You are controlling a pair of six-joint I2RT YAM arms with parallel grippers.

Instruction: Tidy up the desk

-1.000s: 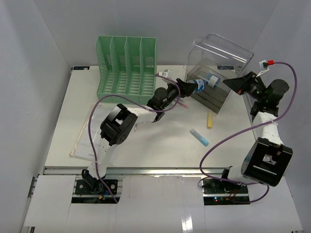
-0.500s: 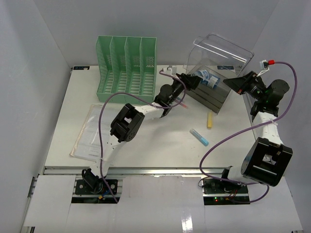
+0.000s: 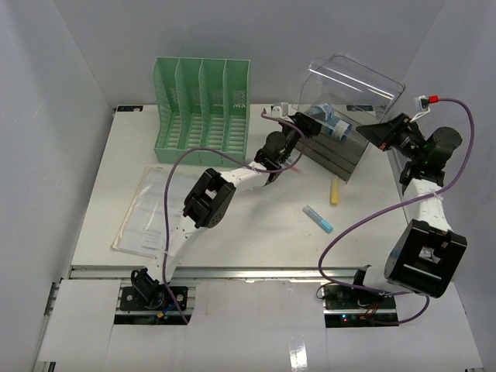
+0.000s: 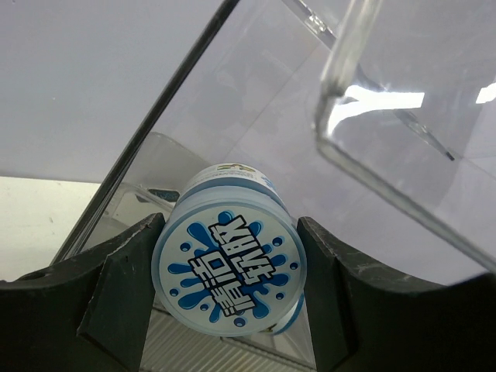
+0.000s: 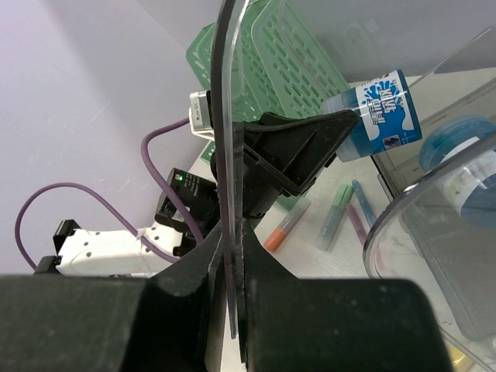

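Observation:
On the white desk (image 3: 256,225) stands a clear plastic box (image 3: 341,151) with its hinged lid (image 3: 358,77) raised. My left gripper (image 3: 311,124) (image 4: 230,225) is shut on a small bottle (image 3: 332,122) (image 4: 229,267) (image 5: 376,116) with a white and blue splash label. It holds the bottle in the air at the box's open front. My right gripper (image 3: 382,133) (image 5: 232,232) is shut on the lid's thin clear edge (image 5: 225,116), to the right of the box.
A green file rack (image 3: 203,105) stands at the back left. Papers (image 3: 147,209) lie at the near left. A yellow marker (image 3: 335,191) and a blue marker (image 3: 318,218) lie in front of the box. More markers (image 5: 335,213) lie under my left arm.
My left arm has stretched further out toward the box, carrying the bottle up into its opening. The right arm and the lid have stayed put.

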